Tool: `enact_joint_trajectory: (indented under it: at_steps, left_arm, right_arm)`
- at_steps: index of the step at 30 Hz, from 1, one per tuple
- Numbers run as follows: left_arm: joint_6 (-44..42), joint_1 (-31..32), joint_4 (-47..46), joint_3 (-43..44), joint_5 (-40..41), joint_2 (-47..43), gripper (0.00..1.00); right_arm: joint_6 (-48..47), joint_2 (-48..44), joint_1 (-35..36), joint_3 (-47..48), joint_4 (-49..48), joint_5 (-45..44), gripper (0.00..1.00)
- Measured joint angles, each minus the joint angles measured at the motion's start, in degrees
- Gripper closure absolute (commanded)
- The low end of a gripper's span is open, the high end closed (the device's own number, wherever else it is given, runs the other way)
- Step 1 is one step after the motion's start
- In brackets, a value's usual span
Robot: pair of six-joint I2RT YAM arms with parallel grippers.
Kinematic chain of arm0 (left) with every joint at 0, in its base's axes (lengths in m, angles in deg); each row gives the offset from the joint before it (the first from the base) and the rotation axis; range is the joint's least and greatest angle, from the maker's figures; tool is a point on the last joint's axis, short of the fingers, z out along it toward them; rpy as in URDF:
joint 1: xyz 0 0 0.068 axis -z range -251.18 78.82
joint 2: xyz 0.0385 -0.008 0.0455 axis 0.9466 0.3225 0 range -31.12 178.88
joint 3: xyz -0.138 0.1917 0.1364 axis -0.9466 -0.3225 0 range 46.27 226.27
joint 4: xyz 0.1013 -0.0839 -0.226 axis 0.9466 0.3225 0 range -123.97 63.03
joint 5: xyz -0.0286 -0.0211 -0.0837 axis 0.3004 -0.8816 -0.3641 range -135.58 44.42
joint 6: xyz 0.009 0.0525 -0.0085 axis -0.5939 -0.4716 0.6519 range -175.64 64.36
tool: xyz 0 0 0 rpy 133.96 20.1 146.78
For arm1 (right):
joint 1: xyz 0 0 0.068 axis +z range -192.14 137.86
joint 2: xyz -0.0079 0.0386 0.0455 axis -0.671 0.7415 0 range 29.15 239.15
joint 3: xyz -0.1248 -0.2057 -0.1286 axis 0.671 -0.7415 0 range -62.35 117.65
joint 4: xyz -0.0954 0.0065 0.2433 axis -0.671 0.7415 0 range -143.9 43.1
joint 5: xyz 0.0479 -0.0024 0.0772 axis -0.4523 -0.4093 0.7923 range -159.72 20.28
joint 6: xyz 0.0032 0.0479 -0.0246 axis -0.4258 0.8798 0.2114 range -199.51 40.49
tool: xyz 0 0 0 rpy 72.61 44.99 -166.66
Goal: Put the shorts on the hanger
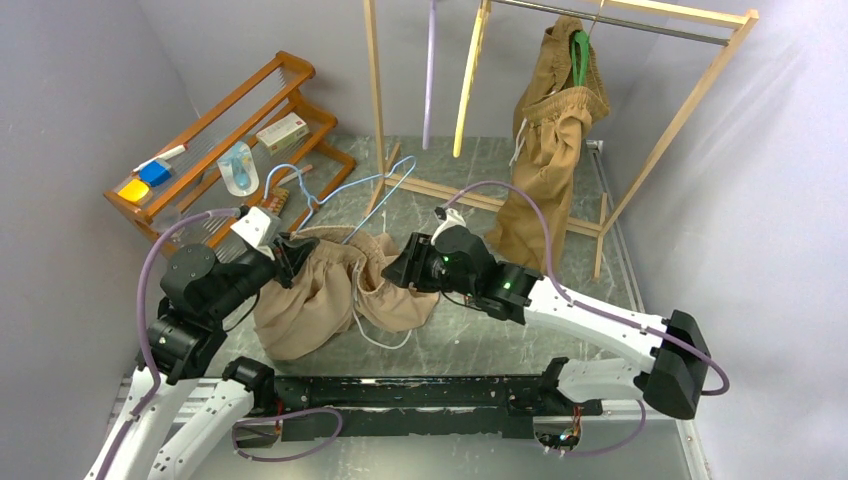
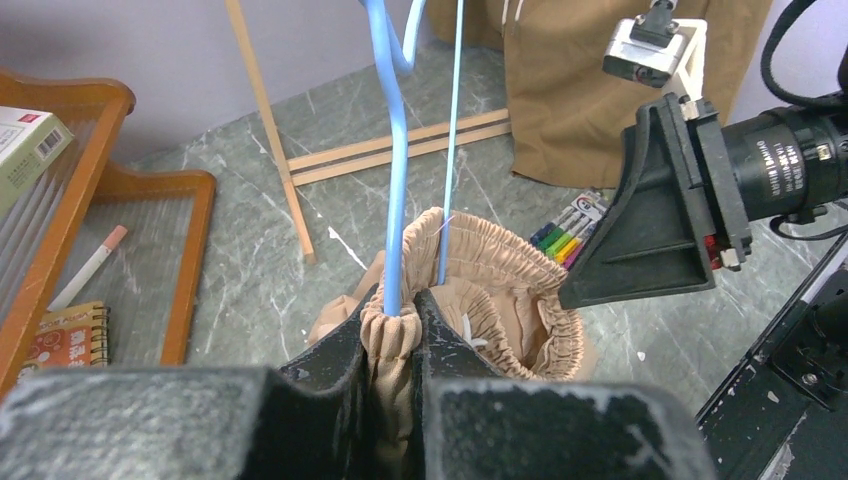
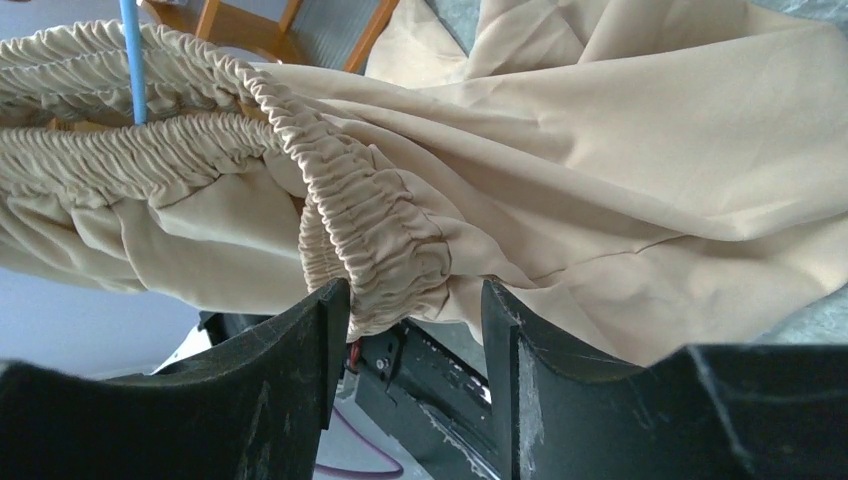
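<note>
Far left, a wooden shelf point(image 1: 225, 130) leans by the wall (small items on it, too small to name). My left gripper point(image 2: 398, 312) is clenched on the gathered waistband of the shorts point(image 1: 318, 295), with the elastic bunched tight between both fingers. The hanger point(image 2: 397, 170) meets the shorts right there: one blue wire runs down into the pinched fold at my fingertips, and a second wire drops inside the waistband opening just beyond.

The shorts sit mid-scene on the table point(image 1: 460, 340) between my two grippers, waistband held up and legs slumped in a heap on the surface.

My right gripper point(image 3: 415, 300) is at the other side of the waistband. Its jaws are parted and the elastic edge sits in the gap, against one finger and clear of the other, so nothing is squeezed.

Behind, a lilac hanger point(image 1: 430, 70) and a yellow hanger point(image 1: 467, 85) dangle. Right of those, brown shorts point(image 1: 550, 160) hang from the rail point(image 1: 620, 18).
</note>
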Motion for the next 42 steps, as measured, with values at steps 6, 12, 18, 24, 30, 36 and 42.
enact_joint_trajectory:
  at_steps: [6,12,18,24,30,36,42]
  left_arm:
    - [0.81,0.00,-0.35,-0.26,-0.44,0.04,0.93]
    - [1.49,0.00,-0.37,-0.26,-0.57,0.15,0.93]
    - [1.57,0.00,-0.37,-0.26,-0.63,0.15,0.93]
    - [3.06,0.00,-0.39,-0.26,-1.99,0.15,0.93]
    - [4.11,0.00,-0.48,-0.13,-3.48,0.24,0.93]
    - [1.79,0.00,1.29,1.03,-6.91,0.28,0.93]
    - [-2.36,0.02,4.26,1.07,-11.65,0.24,0.93]
  right_arm:
    - [2.36,3.30,0.79,2.36,0.79,-3.28,0.48]
    - [6.10,6.75,1.55,7.74,6.58,-9.53,0.51]
    - [9.55,7.89,2.36,9.11,10.54,-14.08,0.62]
    - [9.88,6.34,2.45,4.68,10.43,-15.72,0.93]
    - [7.69,4.42,2.05,4.31,10.10,-16.26,1.00]
    - [2.58,-2.80,-3.10,3.34,11.21,-15.89,1.00]
    - [-4.35,-10.27,-15.87,3.50,11.43,-9.01,1.00]
